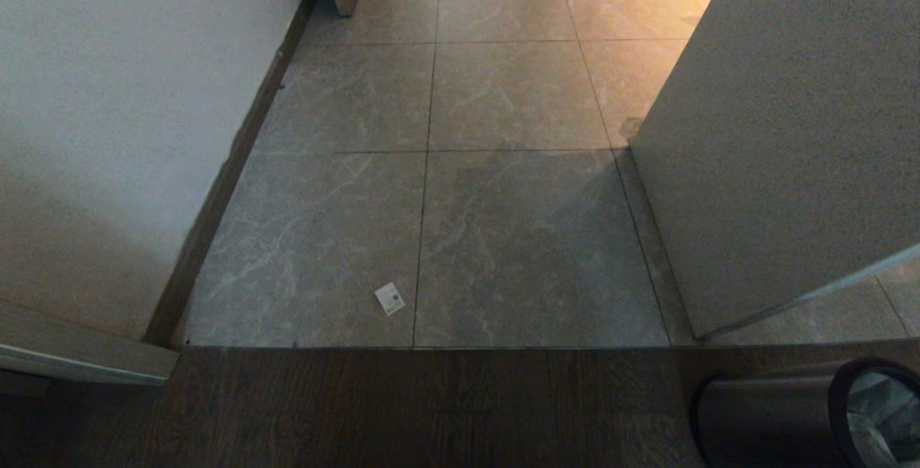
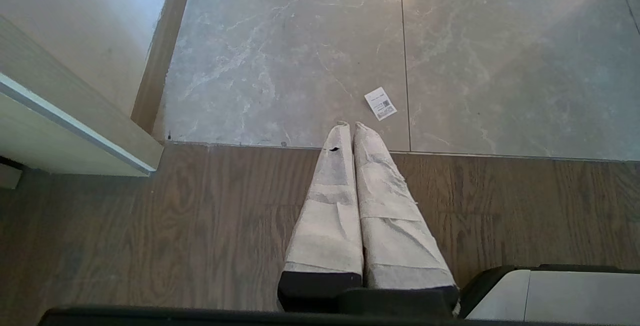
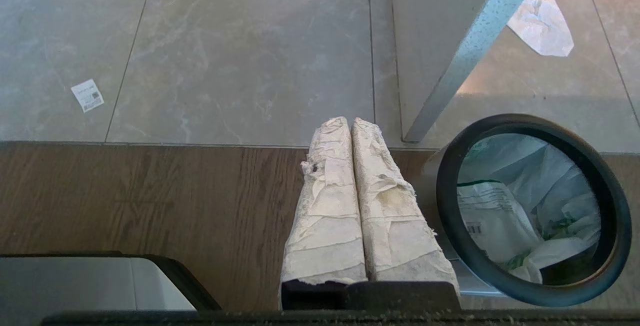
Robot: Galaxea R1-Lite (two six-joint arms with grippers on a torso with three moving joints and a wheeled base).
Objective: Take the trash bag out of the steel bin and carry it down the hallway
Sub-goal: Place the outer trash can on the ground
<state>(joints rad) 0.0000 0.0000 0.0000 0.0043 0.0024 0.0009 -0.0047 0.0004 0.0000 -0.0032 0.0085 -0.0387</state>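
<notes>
Trash bag [image 3: 505, 216] sits in the steel bin [image 3: 530, 211]

Left gripper [image 2: 349, 125] and right gripper [image 3: 348, 120] hang over wood floor [image 2: 150, 226] — jaws pressed closed, empty.

Dim foreground, warm light ahead, sharp

A strip of dark wood floor [image 1: 359, 410] meets grey marble-look tiles [image 1: 503, 238] that run on ahead, turning warm orange where light falls at the far end. A pale wall [image 1: 108, 130] with a brown baseboard [image 1: 230, 166] runs along the left, and a speckled panel [image 1: 783, 152] juts in from the right. A small paper slip [image 1: 389, 298] lies on the tiles, and a crumpled white scrap [image 3: 541, 26] lies beyond the panel.
</notes>
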